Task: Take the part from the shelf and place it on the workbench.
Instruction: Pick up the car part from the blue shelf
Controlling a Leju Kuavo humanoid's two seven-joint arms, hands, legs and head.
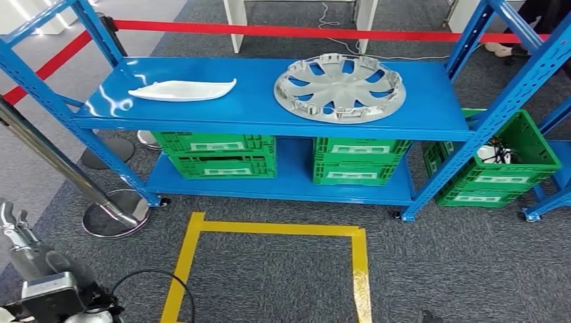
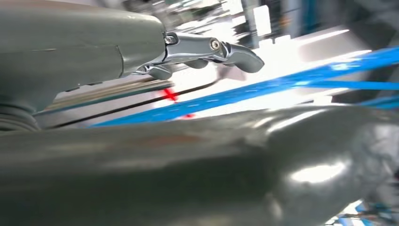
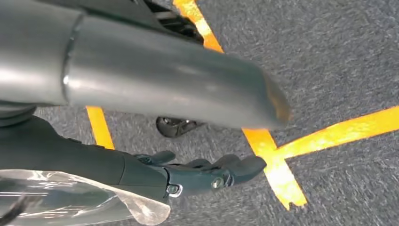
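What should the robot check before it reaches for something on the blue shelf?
1. Parts on the top shelf: ok. The white curved part and the grey wheel cover both lie flat, apart from each other.
2. Which part to take: cannot tell, since the task names only "the part".
3. Left hand free: ok. It is low, beside the body, holding nothing.
4. Right hand free: ok. It hangs over the carpet and the yellow tape, holding nothing.
5. Way to the shelf: ok. Only carpet and tape lie in front; the metal post stands off to the left.
6. Workbench spot: cannot tell.
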